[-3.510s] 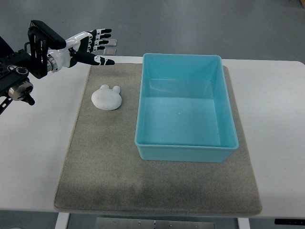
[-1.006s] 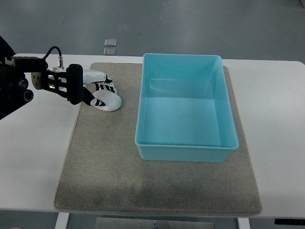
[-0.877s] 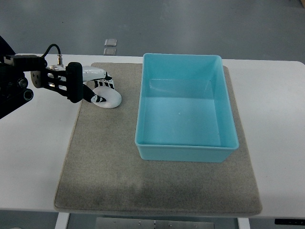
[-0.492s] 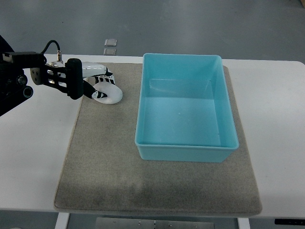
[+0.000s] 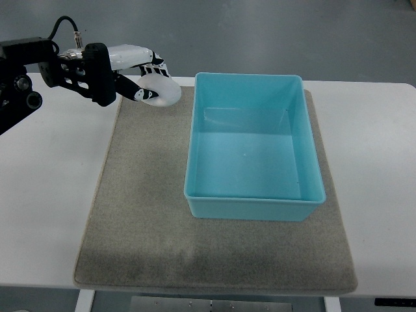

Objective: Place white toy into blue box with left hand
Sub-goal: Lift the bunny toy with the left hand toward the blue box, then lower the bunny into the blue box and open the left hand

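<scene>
The robot's left hand (image 5: 140, 77) grips the white toy (image 5: 161, 90), fingers curled over its top, above the far left corner of the grey mat (image 5: 140, 214); the toy hangs clear of the surface, just left of the blue box (image 5: 253, 198); the box lies to the hand's right, its long axis running toward the robot; the carry likely needs a rightward sweep over the left wall; no right hand shows.

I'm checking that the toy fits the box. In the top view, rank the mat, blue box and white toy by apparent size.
1. Mat, largest.
2. Blue box.
3. White toy, smallest by far, though the left hand hides part of it.
</scene>
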`<action>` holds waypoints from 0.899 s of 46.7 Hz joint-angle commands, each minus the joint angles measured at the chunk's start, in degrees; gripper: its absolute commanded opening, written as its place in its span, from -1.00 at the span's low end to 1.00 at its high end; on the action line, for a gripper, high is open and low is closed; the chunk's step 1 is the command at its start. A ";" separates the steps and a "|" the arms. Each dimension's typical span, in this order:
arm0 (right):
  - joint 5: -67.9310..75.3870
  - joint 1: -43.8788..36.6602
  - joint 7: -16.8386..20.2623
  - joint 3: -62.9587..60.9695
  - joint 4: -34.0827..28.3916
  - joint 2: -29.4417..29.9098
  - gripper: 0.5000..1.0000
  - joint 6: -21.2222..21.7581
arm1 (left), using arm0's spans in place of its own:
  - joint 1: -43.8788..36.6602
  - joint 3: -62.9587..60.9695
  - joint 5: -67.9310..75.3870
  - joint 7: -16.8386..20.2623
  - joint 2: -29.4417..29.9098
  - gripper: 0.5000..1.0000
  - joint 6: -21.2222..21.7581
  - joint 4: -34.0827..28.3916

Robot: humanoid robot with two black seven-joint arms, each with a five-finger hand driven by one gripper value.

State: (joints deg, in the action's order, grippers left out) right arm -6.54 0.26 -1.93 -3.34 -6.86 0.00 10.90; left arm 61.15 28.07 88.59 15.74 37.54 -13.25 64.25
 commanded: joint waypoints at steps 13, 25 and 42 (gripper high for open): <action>0.03 0.00 0.00 0.00 0.00 0.00 0.74 0.00 | 2.04 0.49 0.01 -0.01 -1.15 -0.68 1.30 1.05; 0.03 0.00 0.00 0.00 0.00 0.00 0.74 0.00 | 2.31 0.49 -0.17 0.08 -4.84 -0.67 1.56 1.14; 0.03 0.00 0.00 0.00 0.00 0.00 0.74 0.00 | 1.78 0.14 -0.17 0.08 -8.79 -0.64 1.48 1.14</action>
State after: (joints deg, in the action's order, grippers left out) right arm -6.53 0.26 -1.93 -3.34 -6.86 0.00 10.90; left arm 63.07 28.41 88.41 15.77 29.48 -11.69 65.39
